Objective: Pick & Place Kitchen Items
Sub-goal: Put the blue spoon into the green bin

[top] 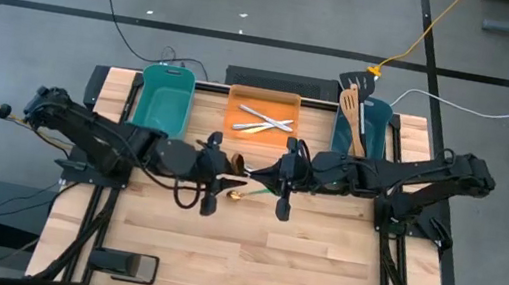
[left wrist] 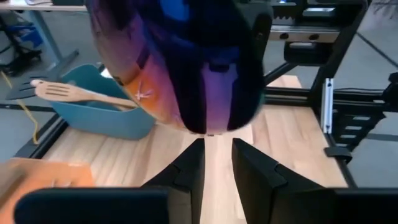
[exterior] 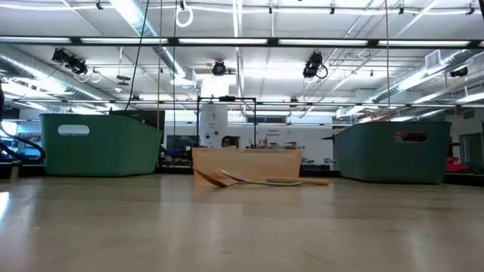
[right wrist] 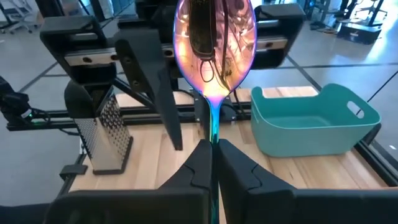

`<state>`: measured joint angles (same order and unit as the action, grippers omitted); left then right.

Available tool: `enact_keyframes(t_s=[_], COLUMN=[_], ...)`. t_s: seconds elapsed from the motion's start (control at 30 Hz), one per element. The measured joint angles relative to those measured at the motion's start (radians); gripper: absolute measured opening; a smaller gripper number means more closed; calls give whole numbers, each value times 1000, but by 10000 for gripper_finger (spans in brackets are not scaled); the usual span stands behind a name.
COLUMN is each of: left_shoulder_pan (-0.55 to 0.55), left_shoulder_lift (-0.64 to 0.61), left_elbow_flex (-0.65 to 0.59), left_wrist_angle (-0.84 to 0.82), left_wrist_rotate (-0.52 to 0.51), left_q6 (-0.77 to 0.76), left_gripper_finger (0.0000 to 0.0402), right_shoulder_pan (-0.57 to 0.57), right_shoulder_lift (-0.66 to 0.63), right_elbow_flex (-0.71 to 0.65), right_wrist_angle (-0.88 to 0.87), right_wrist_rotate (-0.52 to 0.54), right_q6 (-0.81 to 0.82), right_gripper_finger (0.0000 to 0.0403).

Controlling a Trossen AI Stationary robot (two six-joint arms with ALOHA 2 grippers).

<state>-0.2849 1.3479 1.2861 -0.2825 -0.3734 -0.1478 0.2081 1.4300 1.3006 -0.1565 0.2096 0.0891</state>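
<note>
1. We start at the centre of the high view, where both arms meet above the bench (top: 317,263). The right hand (right wrist: 212,146) is clenched on the thin stem of one iridescent spoon (right wrist: 214,43). The spoon's long axis runs straight out of the fingers, bowl leading, towards the left of the high view.

2. The left hand (left wrist: 217,146) faces it from the left. Its fingers stand apart with nothing between them. In the left wrist view the bowl fills the upper centre, just beyond the fingertips. We judge the left arm to be the nearer free arm, and any transfer turns on this end-to-end line: the bowl lies directly ahead of the released hand.

3. Loose pieces on the bench, just below the hands in the high view: two. One is a gold spoon (top: 235,196); the other is a shiny metal spoon (exterior: 214,178). Both lie flat, their handles running towards the right of the low view.

4. Farther, upper centre: one orange tray (top: 264,93) holds crossed silver cutlery (top: 264,121), at least two pieces; we cannot count more exactly.

5. Upper left: one left teal tub (top: 169,74); no utensil shows in it.

6. Upper right: one right teal tub (top: 378,105) holds one wooden spatula (top: 350,104) and one black turner (top: 352,80).
</note>
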Motion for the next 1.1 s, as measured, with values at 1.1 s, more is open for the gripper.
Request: enact_keyframes(t_s=[1.1], left_shoulder_pan=[23], left_shoulder_lift=[74], left_elbow_flex=[-2], left_wrist_angle=[175], left_wrist_rotate=[100], left_q6=[84], left_gripper_finger=[193], right_shoulder_pan=[7], right_shoulder_lift=[-7], right_elbow_flex=[2], right_wrist_angle=[117], right_wrist_rotate=[-48], right_q6=[-72], right_gripper_finger=[15])
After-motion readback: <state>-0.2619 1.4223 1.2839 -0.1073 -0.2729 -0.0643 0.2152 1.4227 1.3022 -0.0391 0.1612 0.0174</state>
